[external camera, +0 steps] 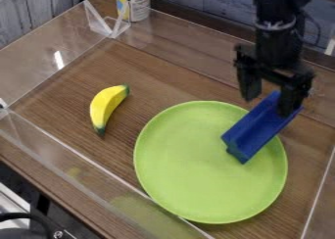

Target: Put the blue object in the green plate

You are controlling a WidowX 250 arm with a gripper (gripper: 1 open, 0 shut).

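The blue object is a ridged royal-blue block on the right side of the green plate. It is tilted: its lower end rests on the plate and its upper end points up and back toward my gripper. My gripper hangs just above that upper end. It is open, with its dark fingers spread apart. I cannot tell whether the right finger still touches the block's top.
A yellow banana lies on the wooden table left of the plate. Clear plastic walls enclose the work area. A metal can with a white label stands outside the back wall.
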